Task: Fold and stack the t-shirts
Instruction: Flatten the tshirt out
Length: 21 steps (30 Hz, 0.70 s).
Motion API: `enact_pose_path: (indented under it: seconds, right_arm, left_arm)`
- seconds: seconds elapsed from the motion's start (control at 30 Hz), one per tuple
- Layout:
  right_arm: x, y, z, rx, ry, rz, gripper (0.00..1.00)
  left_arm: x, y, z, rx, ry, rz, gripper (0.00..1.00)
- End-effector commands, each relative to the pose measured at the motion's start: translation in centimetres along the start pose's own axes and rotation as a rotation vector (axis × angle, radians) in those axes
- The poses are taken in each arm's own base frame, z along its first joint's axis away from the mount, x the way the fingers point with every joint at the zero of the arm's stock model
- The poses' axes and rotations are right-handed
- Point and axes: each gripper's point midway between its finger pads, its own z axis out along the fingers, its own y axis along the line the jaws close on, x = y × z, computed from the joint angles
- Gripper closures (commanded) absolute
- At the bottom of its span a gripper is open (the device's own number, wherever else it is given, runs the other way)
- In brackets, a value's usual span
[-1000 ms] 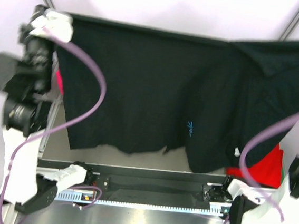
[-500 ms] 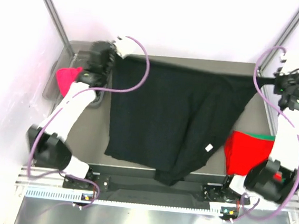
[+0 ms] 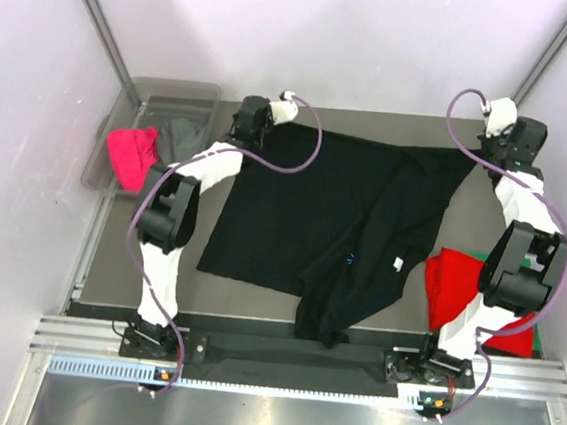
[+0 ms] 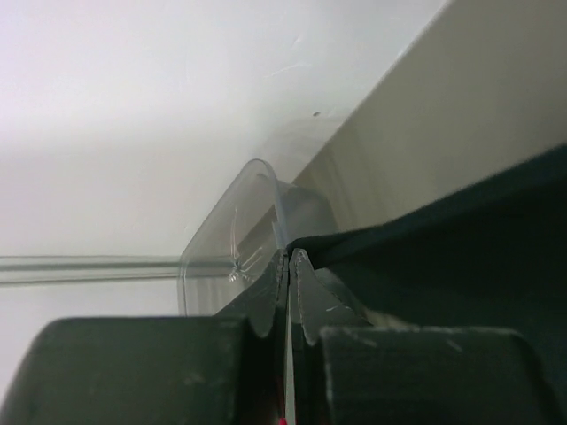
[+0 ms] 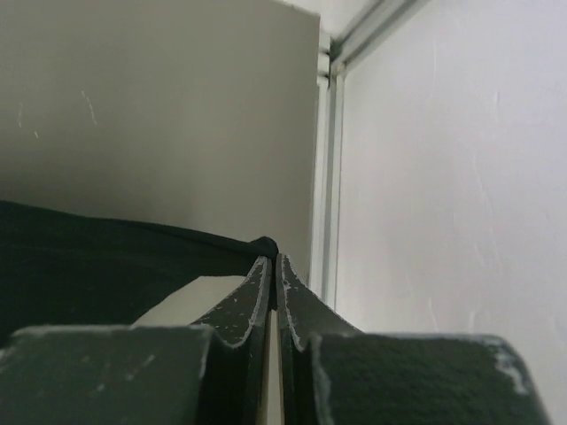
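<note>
The large black t-shirt (image 3: 293, 214) lies partly on the table, its far edge held up, crumpled toward its near right, with a tiny blue mark (image 3: 350, 258). My left gripper (image 3: 246, 129) is shut on its far left corner, and the cloth (image 4: 461, 257) runs out from the fingertips (image 4: 288, 257). My right gripper (image 3: 492, 152) is shut on its far right corner, with a small bunch of cloth (image 5: 106, 257) at the tips (image 5: 272, 258). A folded red t-shirt (image 3: 452, 284) lies at the right with a green edge (image 3: 482, 256) beside it. The pink (image 3: 131, 153) and grey (image 3: 182, 137) shirts lie in the tub.
The translucent tub (image 3: 175, 89) stands at the far left corner, just left of my left gripper; it also shows in the left wrist view (image 4: 230, 239). Frame posts rise at both far corners. The right wall is close to my right gripper.
Both arms have swung the black shirt down from high near the camera to the far edge of the table. Its lower part now lies on the surface, but its far edge still hangs between the grippers.
</note>
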Motion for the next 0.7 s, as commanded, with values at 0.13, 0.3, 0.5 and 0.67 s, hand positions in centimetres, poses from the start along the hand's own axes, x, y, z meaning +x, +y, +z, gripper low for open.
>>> enact_pose_path:
  seconds: [0.13, 0.3, 0.5, 0.67]
  right_arm:
    - [-3.8, -0.1, -0.1, 0.024, -0.082, 0.132, 1.00]
    - [-9.0, 1.5, -5.5, -0.059, -0.200, 0.246, 1.00]
    - [-17.8, -1.4, -18.0, 0.004, -0.416, 0.193, 1.00]
    - [-20.3, -3.3, -28.3, 0.114, -0.534, 0.120, 1.00]
  left_arm:
    - [4.8, 1.5, 4.3, 0.000, 0.192, -0.323, 1.00]
    - [-1.4, 1.3, -3.8, 0.114, -0.005, -0.476, 1.00]
    - [-7.8, 8.3, -15.0, 0.115, -0.176, -0.523, 1.00]
    - [-8.4, 16.0, -23.0, 0.039, -0.281, -0.550, 1.00]
